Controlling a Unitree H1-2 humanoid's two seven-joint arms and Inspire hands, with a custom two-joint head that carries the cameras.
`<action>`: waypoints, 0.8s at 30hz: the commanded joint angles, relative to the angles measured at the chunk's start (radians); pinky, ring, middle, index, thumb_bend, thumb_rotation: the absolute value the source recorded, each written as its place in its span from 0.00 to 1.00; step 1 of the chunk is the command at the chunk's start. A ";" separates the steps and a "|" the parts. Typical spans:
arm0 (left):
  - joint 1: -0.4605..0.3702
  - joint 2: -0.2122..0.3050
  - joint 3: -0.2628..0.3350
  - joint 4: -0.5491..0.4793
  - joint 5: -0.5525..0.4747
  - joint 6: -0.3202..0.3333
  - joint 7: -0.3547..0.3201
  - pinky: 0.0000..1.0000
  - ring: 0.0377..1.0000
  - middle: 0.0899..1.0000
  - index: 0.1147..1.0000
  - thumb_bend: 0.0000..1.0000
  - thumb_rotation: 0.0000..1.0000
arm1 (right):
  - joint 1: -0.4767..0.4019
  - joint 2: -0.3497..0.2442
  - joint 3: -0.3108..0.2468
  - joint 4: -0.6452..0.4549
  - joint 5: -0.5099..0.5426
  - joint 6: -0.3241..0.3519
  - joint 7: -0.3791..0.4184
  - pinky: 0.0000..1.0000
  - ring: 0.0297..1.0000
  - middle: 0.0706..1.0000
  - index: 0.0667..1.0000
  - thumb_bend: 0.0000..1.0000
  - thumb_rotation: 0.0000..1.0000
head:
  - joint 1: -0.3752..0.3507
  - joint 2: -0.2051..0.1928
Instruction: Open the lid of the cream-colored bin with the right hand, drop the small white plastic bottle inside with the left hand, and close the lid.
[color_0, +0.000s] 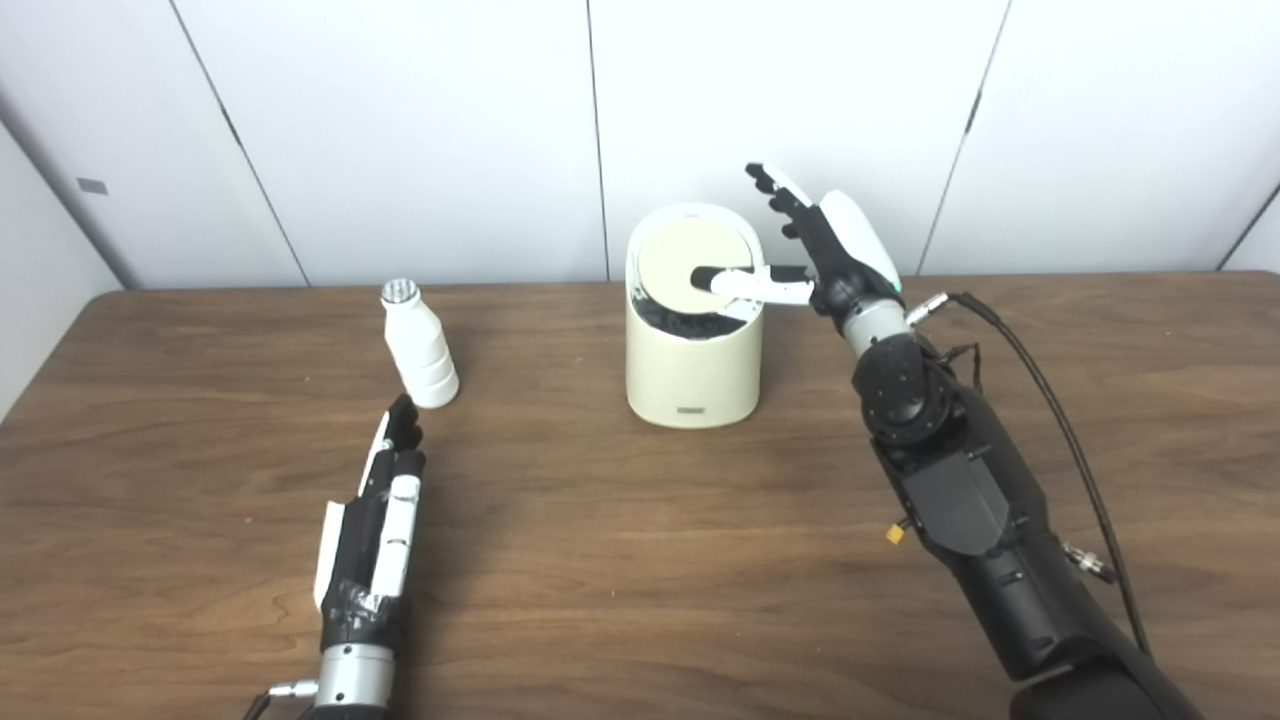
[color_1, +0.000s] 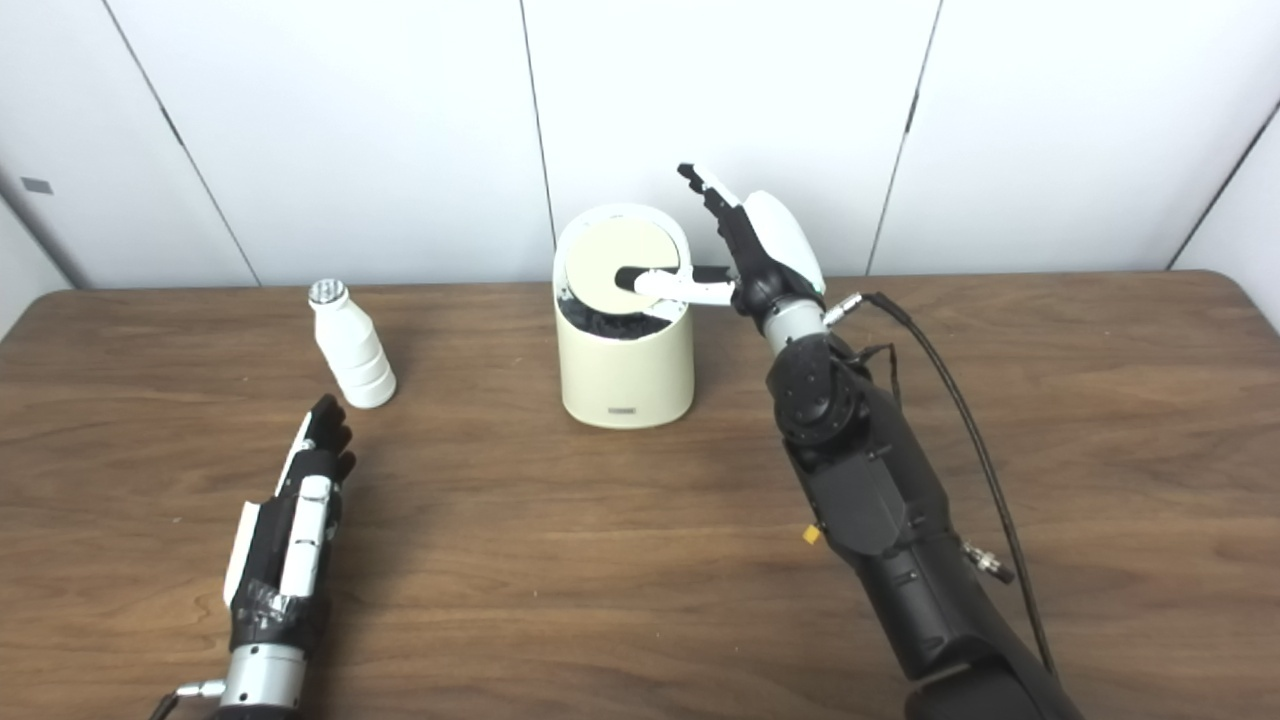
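The cream-colored bin (color_0: 692, 370) stands mid-table with its round lid (color_0: 685, 262) tilted up toward the back, showing a dark liner at the front of the opening. My right hand (color_0: 815, 245) is beside the bin's right rim, fingers spread upward, thumb (color_0: 745, 282) lying across the lid. The small white plastic bottle (color_0: 420, 347) with a silver cap stands upright to the bin's left. Raised above the table just below the bottle, my left hand (color_0: 385, 500) is open with fingers straight, their tips close to the bottle's base and holding nothing.
The brown wooden table (color_0: 620, 560) spreads wide around both arms. White wall panels (color_0: 420, 130) stand behind the table's far edge. A black cable (color_0: 1050, 400) loops off the right forearm over the table's right part.
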 joint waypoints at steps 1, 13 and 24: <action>0.019 -0.026 -0.023 0.038 0.007 -0.009 0.005 1.00 1.00 0.99 0.99 0.47 0.86 | -0.072 -0.006 0.002 -0.013 -0.005 -0.028 -0.017 0.83 0.90 0.92 0.92 0.82 0.53 | 0.001 0.000; 0.018 -0.023 -0.030 0.039 0.011 -0.016 0.015 1.00 1.00 1.00 1.00 0.47 0.86 | -0.074 -0.037 0.032 -0.017 -0.019 -0.034 -0.005 0.84 0.91 0.91 0.91 0.89 0.51 | 0.001 0.008; 0.021 -0.026 -0.032 0.027 0.000 -0.006 0.014 1.00 1.00 0.99 1.00 0.48 0.85 | -0.072 -0.069 0.067 -0.033 -0.043 -0.039 0.007 0.90 0.91 0.91 0.91 0.85 0.33 | 0.001 0.020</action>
